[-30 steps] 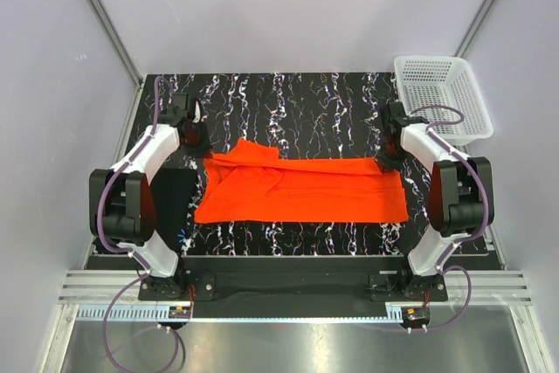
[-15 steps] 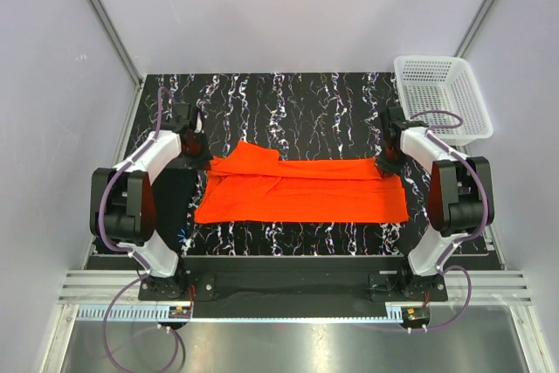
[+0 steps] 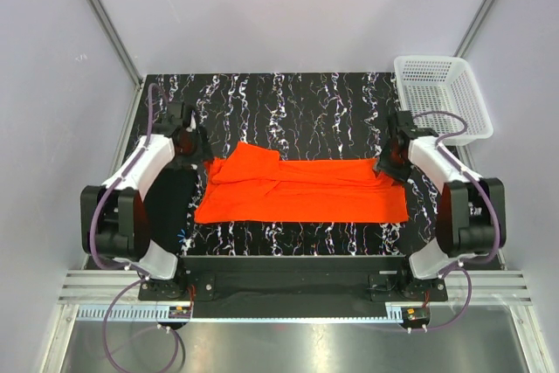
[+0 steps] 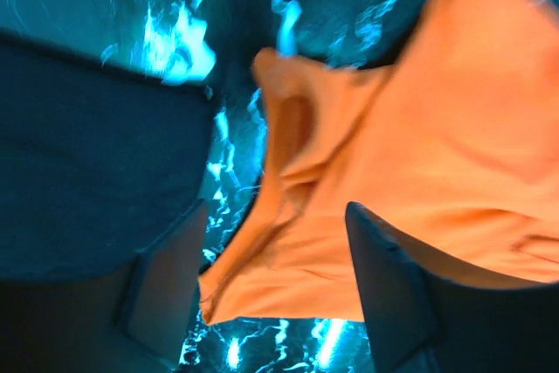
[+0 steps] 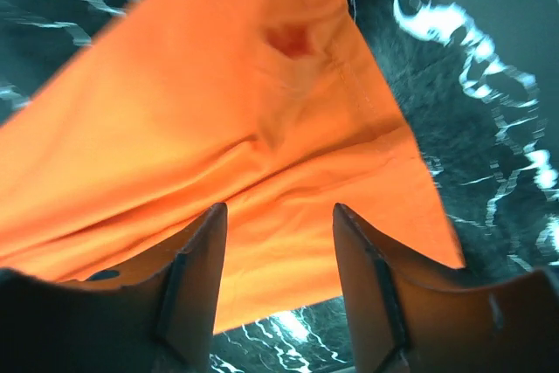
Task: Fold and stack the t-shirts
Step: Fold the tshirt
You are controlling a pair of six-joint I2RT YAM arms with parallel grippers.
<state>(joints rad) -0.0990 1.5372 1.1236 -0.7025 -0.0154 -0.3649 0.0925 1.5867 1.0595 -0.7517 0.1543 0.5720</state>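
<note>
The orange-red t-shirt (image 3: 301,185) lies on the marbled mat (image 3: 306,102), folded into a long band. My left gripper (image 3: 199,148) hovers over its far left corner, and my right gripper (image 3: 387,163) over its far right corner. The left wrist view shows the left gripper (image 4: 275,211) open, with a bunched corner of the orange shirt (image 4: 454,128) lying loose below the jaws. The right gripper (image 5: 278,216) is open too, and the orange shirt (image 5: 218,111) lies free beneath it. A folded black t-shirt (image 3: 175,207) rests left of the orange one, and appears as dark cloth (image 4: 87,181) in the left wrist view.
A white mesh basket (image 3: 441,93) stands at the far right corner, just behind the right arm. Bare mat stretches behind the orange shirt up to the back wall. The enclosure's side walls stand close to both arms.
Both grippers were shut on the orange shirt's far corners and now stand open. The cloth has dropped onto the mat. Both arms have shifted slightly.
</note>
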